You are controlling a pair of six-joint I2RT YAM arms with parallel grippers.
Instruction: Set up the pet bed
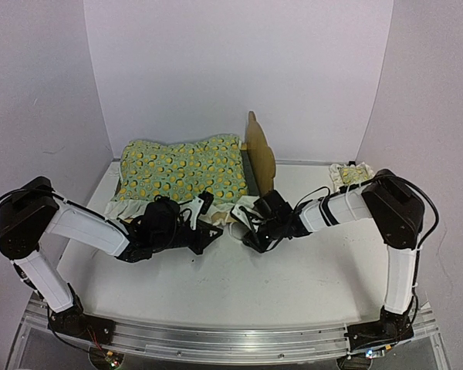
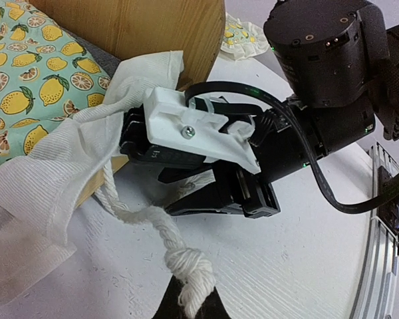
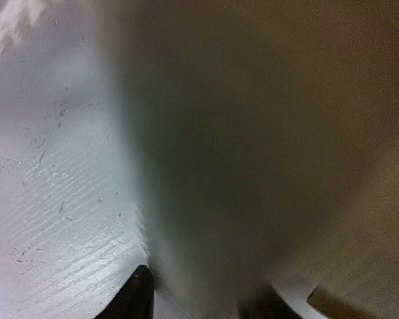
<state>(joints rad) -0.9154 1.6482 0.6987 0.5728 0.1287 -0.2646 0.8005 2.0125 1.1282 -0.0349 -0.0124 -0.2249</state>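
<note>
Blurred brownish shape hides part of the white table (image 3: 53,199)

Overview, wrist close-ups at pet bed (image 1: 258,154)

I count one pet bed (image 1: 259,148), one lemon-print blanket (image 1: 181,166) and one small pillow (image 1: 351,174). There is one white rope (image 2: 186,260) too.

No legible text, no labels, no brands — nothing readable anywhere
</note>
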